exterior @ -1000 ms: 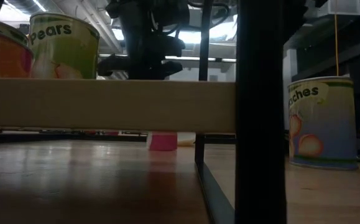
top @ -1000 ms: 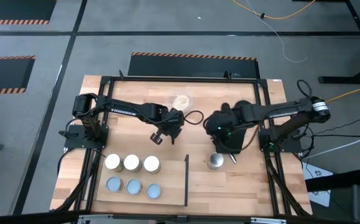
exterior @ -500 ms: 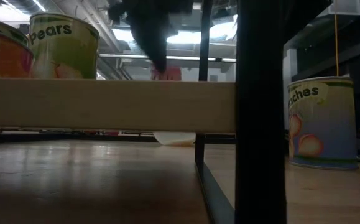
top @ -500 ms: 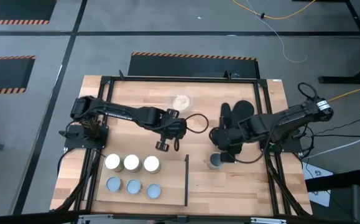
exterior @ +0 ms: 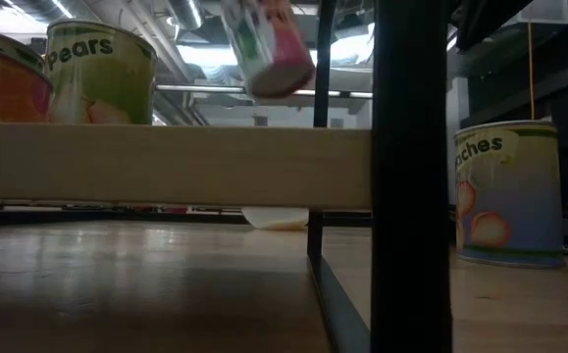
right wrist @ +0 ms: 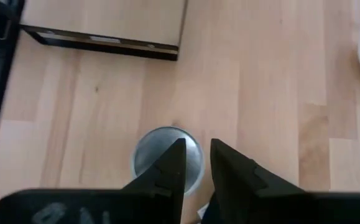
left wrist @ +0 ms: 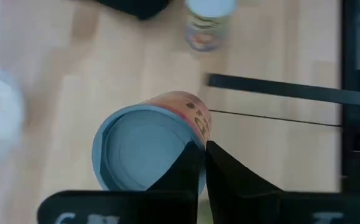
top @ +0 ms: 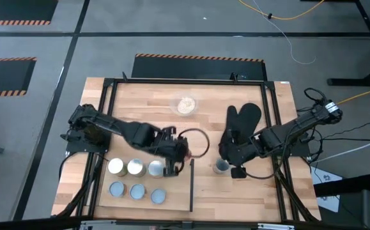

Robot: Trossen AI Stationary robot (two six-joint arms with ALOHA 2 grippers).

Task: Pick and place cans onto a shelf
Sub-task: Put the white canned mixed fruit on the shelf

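Note:
Six cans [top: 136, 179] stand in two rows on the light-wood shelf [top: 178, 191], whose black strip [top: 192, 185] is on its right. My left gripper [top: 176, 163] is above the shelf's right part, shut on a can with a pale blue top [left wrist: 143, 154]; the low view shows this can [exterior: 264, 44] tilted in the air. Another can with a silvery top [top: 220, 167] stands on the table right of the strip. My right gripper [right wrist: 197, 167] is over it, slightly open, one finger above its top and one outside its rim; I cannot tell whether it touches. My left gripper pinches the can's rim and side wall [left wrist: 195, 140], one finger on the pale blue top and one outside on the orange label. The fingers come from above, slanting. The can is lifted clear of the shelf and tilted.
A shallow clear bowl of grains [top: 186, 104] and a black oven mitt [top: 243, 120] lie toward the far side. A black cable loops [top: 196, 142] beside my left arm. Black frame rails [top: 268, 115] border the table. The shelf's front edge [exterior: 166, 167] crosses the left and middle of the low view.
My left gripper has gone from the table's middle toward the near edge, carrying its can over the shelf's right part; the can now shows high and tilted in the low view. My right gripper has moved toward the near edge, over the can that stands right of the strip.

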